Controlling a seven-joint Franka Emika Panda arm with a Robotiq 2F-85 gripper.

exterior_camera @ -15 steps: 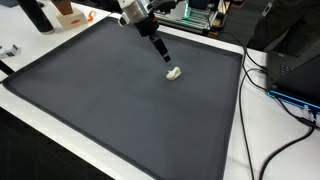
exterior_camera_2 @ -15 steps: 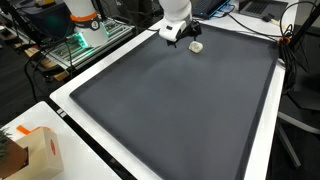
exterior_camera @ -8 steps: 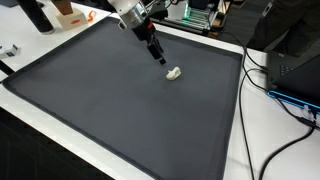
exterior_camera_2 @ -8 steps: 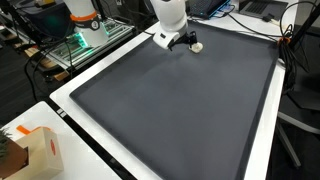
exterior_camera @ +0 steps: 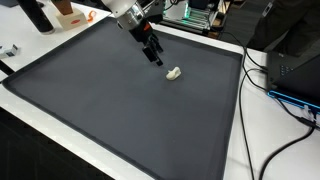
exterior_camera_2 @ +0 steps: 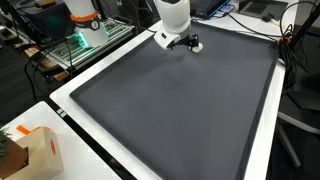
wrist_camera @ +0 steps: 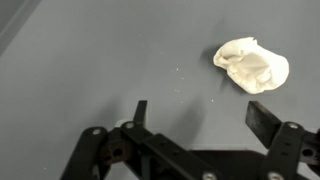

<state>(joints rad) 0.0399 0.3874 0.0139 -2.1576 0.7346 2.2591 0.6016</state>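
Crumpled white wad lies on a dark grey mat in an exterior view, near the mat's far edge. The gripper hangs just beside the wad, apart from it, and it holds nothing. The mat covers a white table. Black cables run along one side, and an orange object stands beyond the far corner.

In an exterior view, the wad is again just beside the gripper. A cardboard box stands on the near table corner, well apart from both.

In the wrist view, the wad lies ahead of the fingers, off to one side and not between them. The jaws stand wide open and empty.
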